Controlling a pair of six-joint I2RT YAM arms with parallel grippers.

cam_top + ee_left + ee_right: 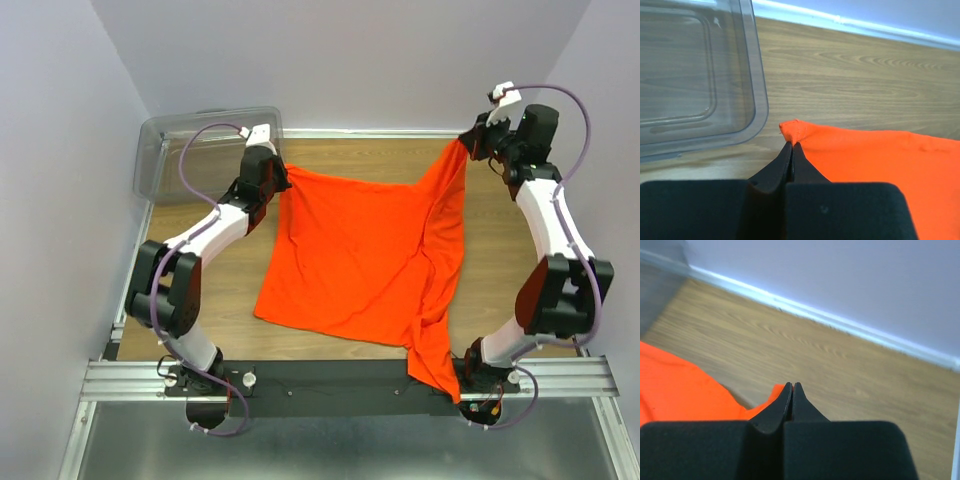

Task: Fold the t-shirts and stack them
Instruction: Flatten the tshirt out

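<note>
Wood-grain worktop boxed in by pale lilac walls, with a clear plastic bin just outside the left pincer. That pincer pressed together on a hemmed far corner of the orange t-shirt, well above the wood. Right pincer likewise closed, pinching the opposite far corner and carrying it higher, with cloth sloping up to it. Between the two pincers, far edge of the shirt sagging, then bending sharply up to the right one. Behind them, toward the arm bases, main body lying on the wood, rumpled in long folds below the right pincer, one tail drooping over the dark rail beside the right arm's base. Judged as the spreading-out step, ahead of any fold; no stack begun, and only one shirt in view. Next, probably: draw both corners further from the bases to drag the hanging tail up onto the wood, pull the span taut, bring the right corner down level with the left, then lay the edge flat before letting go. Calls for matched motion of both arms, or else more creasing on the right side.
</note>
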